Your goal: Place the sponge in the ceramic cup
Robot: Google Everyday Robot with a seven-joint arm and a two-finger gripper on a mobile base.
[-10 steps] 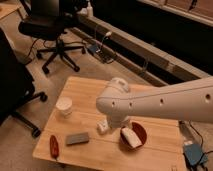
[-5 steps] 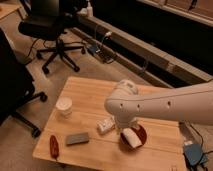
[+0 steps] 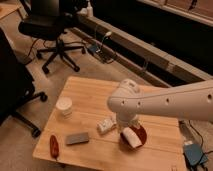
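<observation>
The grey sponge lies flat near the table's front left edge. The white ceramic cup stands upright at the left of the table, a little behind the sponge. My white arm reaches in from the right and bends down at its elbow over the table's middle. The gripper hangs at its lower end, over the red bowl, well to the right of the sponge and the cup. It is open and holds nothing. The arm hides much of it.
A white packet lies between the sponge and the bowl. A red object lies at the front left corner of the wooden table. A pale item rests in the bowl. An office chair stands behind on the left.
The arm's elbow has swung to the right, from above the table's middle to above the bowl. The sponge, cup and packet have not moved.
</observation>
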